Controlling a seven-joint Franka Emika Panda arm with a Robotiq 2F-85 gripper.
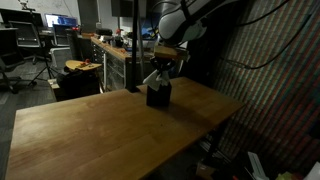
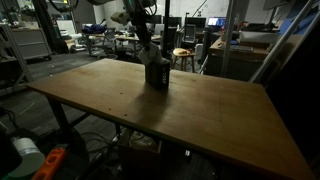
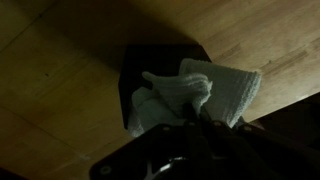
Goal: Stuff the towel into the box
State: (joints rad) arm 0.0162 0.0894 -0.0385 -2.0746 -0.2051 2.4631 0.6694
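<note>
In the wrist view, the hand comes in from the lower edge, its dark fingers clenched on the gathered upper folds of the white towel. The rest of the towel spills down over the dark box. Part of it lies inside the opening and part drapes across the rim on the side nearer the desk edge. In both exterior views the box stands upright on the wooden desk, near its far side, with the arm reaching down over it at a slant. Beyond the desk, a cluttered workbench and a stool sit in the dim room.
</note>
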